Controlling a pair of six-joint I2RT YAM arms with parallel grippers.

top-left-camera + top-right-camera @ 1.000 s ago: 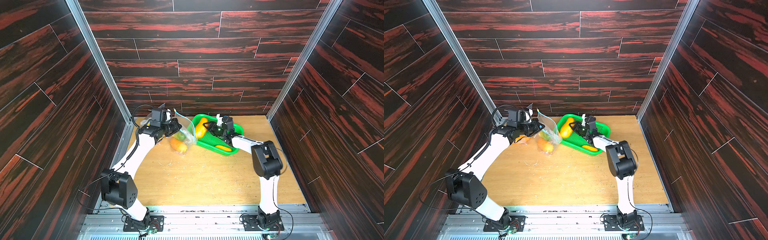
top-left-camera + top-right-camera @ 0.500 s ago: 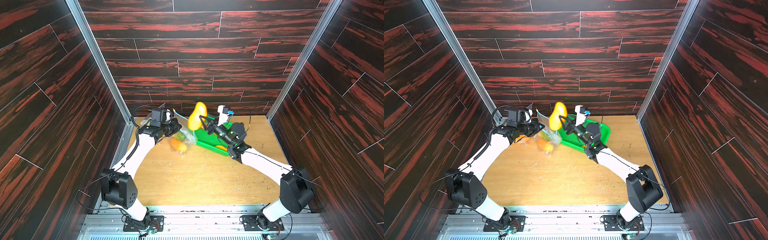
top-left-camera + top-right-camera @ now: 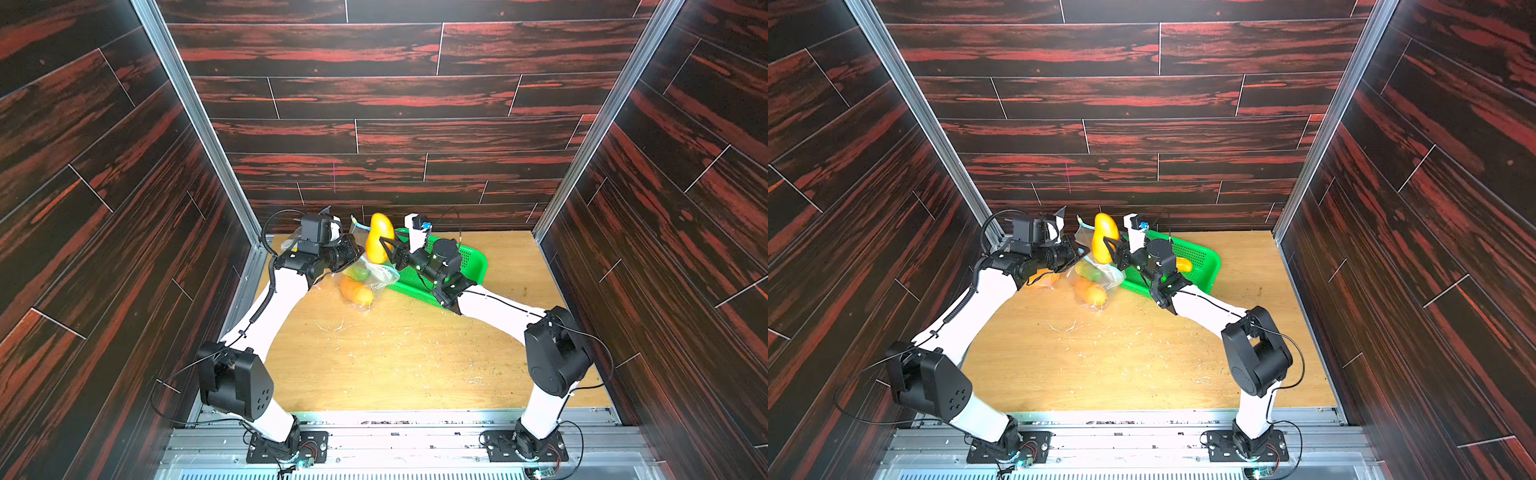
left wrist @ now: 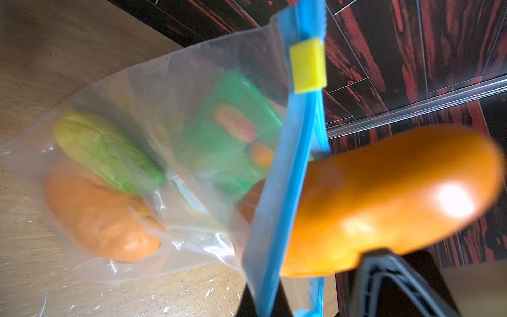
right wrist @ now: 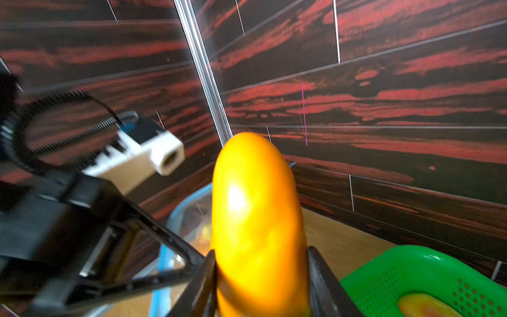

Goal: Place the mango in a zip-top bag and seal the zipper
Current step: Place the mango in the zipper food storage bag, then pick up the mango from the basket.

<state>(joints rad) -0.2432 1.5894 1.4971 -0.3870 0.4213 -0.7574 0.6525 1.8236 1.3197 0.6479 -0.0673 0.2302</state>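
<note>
since a second ago the right gripper (image 3: pixel 387 250) has left the green basket (image 3: pixel 471 266) and carried the mango (image 3: pixel 378 239) up and across toward the left arm, and over the last half second it has come a little lower and nearer the bag. its two black fingers (image 5: pixel 203 285) press on either side of the mango's lower end. the fruit stands nearly upright, off the table (image 3: pixel 395 357), just above the mouth of the zip-top bag (image 3: pixel 376 272). in the left wrist view the mango lies right against the blue zipper strip (image 4: pixel 285 175); whether it has crossed into the mouth i cannot tell. the left gripper (image 3: pixel 356 252) is pressed together on the bag's top edge, holding it raised while the bag's lower part sags onto the table. the yellow slider (image 4: pixel 307 66) sits near one end of the strip. through the clear plastic an orange piece (image 4: pixel 96 216) and a green-yellow piece (image 4: pixel 107 153) lie touching at the bottom of the bag. another orange-yellow fruit (image 3: pixel 1183 264) lies in the basket.
</note>
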